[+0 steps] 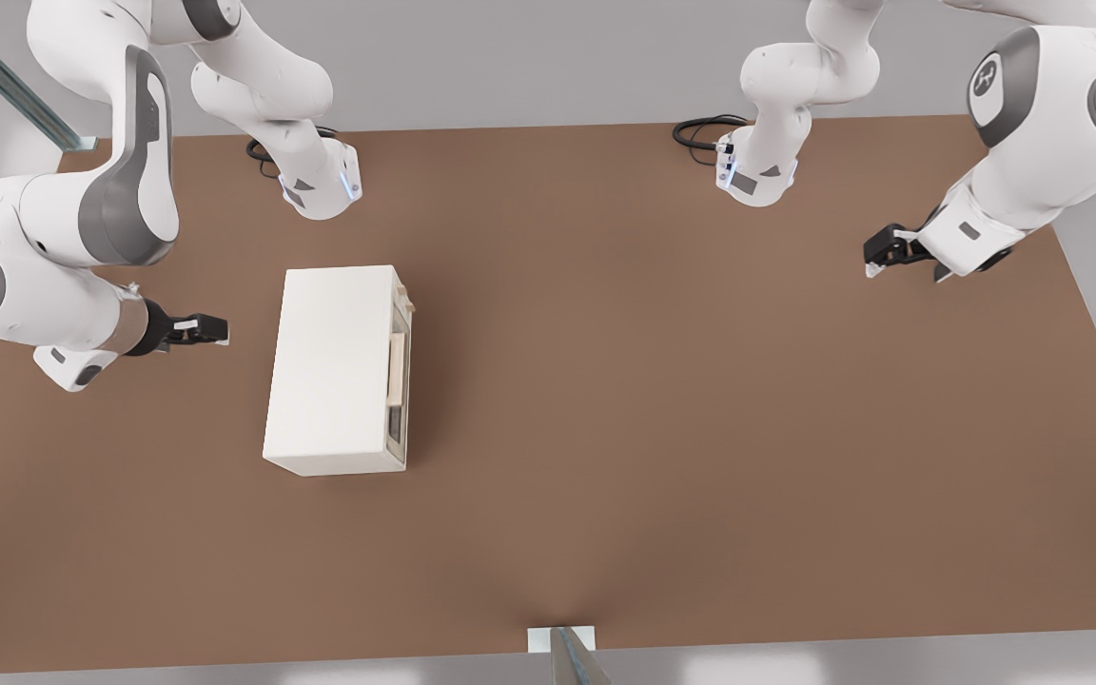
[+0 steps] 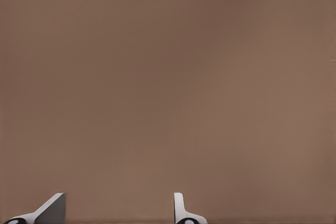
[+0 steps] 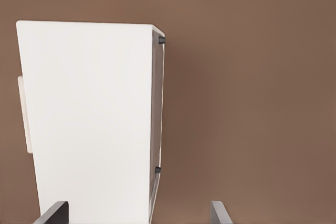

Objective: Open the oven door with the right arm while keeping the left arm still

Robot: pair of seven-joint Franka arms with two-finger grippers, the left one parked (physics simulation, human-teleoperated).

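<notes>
nothing done yet: oven door [image 1: 399, 373] at centre left of the front view is shut; the gripper [image 1: 198, 329] hovers at left behind the oven, fingers apart, empty.

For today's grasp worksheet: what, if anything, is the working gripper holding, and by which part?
Nothing. The gripper hangs open behind the oven, apart from it; the door handle on the far side is untouched.

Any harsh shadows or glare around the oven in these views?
Front view: flat light, no glare, only a soft shadow on the table beside the oven door. Right wrist view: oven evenly bright; open tool, behind the oven, shows only fingertips.
</notes>
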